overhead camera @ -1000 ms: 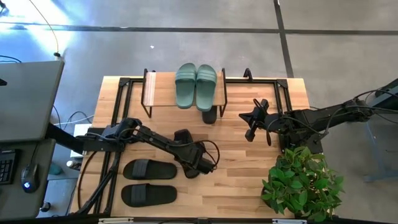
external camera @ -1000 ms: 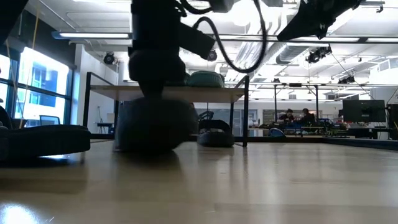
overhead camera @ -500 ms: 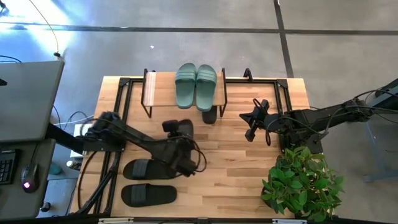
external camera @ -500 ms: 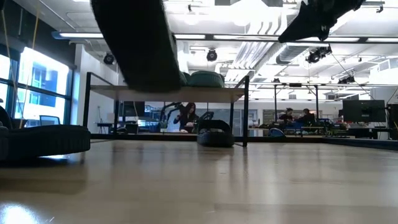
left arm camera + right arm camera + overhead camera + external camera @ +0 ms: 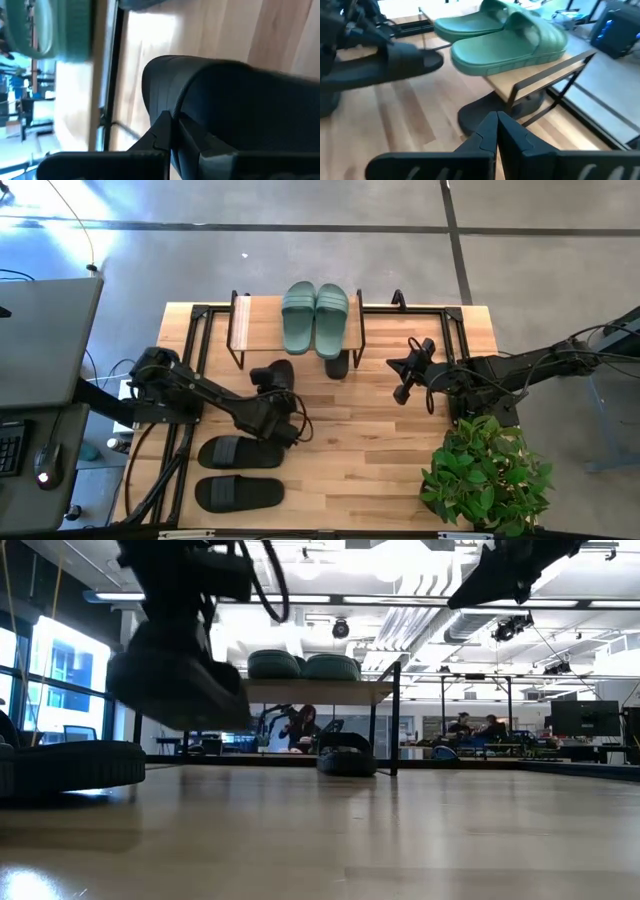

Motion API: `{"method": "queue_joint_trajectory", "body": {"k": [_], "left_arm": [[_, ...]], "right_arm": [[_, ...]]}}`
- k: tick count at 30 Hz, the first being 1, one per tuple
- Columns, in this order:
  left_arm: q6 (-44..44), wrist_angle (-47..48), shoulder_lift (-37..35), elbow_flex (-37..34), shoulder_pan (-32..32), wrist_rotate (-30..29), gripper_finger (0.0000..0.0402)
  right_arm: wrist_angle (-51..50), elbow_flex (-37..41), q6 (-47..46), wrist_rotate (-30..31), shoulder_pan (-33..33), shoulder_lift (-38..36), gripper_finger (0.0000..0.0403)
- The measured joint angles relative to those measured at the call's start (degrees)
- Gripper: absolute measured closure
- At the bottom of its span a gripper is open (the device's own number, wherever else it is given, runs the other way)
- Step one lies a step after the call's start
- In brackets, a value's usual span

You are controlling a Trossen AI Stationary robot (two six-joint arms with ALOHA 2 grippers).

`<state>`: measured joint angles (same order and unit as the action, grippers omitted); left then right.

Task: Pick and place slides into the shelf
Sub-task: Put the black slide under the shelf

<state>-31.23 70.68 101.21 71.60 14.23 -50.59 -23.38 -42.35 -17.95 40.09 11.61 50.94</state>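
The shelf (image 5: 244,326) stands at the table's far side with the sage-green pair (image 5: 315,318) on its top board. One black slide (image 5: 338,365) lies under the shelf. Two black slides (image 5: 240,452) (image 5: 238,493) lie on the table near the front left. My left gripper (image 5: 272,408) is shut on another black slide (image 5: 274,373), in the air in front of the shelf's left half; this slide also shows in the low view (image 5: 175,675). My right gripper (image 5: 403,380) is shut and empty, hovering right of the shelf. My left gripper holds the black slide by its strap, pinched between the two fingers. The fingers slant down from the table's left side, across the slide. The slide is lifted clear of the table and points toward the shelf (image 5: 395,65).
A potted plant (image 5: 485,475) stands at the table's front right. Black metal frames (image 5: 190,340) (image 5: 455,330) run along the table's left and right sides. Bare wood (image 5: 370,450) lies between the arms. People show in the room far behind the table (image 5: 300,725).
My left gripper has lifted the black slide off the table and carried it toward the table's left and far edge, toward the shelf. The slide now hangs clear of the table, where before it rested on it.
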Motion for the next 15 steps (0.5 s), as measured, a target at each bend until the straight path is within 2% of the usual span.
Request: {"method": "queue_joint_trajectory", "body": {"k": [10,15], "left_arm": [[19.64,-24.83,0.01,-6.67,-7.35,-3.38,0.0401],[27.43,-33.51,0.02,-8.50,-11.91,-3.40,0.0401]], "right_arm": [[-0.16,0.00,0.02,2.50,-0.01,-0.02,0.0402],[-0.85,-0.02,-0.01,2.50,-0.01,-0.01,0.0402]]}}
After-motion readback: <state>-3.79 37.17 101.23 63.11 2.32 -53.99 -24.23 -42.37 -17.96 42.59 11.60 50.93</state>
